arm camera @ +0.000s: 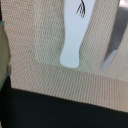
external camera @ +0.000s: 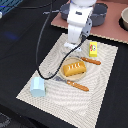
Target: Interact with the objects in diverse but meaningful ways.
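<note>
On the woven placemat (external camera: 102, 75) an orange rectangular block (external camera: 73, 69) lies on the tan plate (external camera: 64, 75). One orange-handled piece of cutlery (external camera: 91, 61) lies beyond the plate and another (external camera: 75, 85) in front of it. A small yellow packet (external camera: 93, 48) stands near the mat's far edge. At the near corner on the exterior view's left stands the pale blue carton (external camera: 37, 87). My gripper (external camera: 73, 46) hangs low over the mat's far edge, its fingers hidden by the arm. The wrist view shows a white elongated piece (arm camera: 75, 35) with a black mark lying on the mat.
Grey pots (external camera: 97, 12) stand behind the arm on a pinkish board (external camera: 112, 31), with a bowl (external camera: 124, 19) at the exterior view's right. A black cable (external camera: 41, 50) loops over the mat. Dark table (external camera: 20, 35) surrounds the mat. A grey strip (arm camera: 112, 52) shows beside the white piece.
</note>
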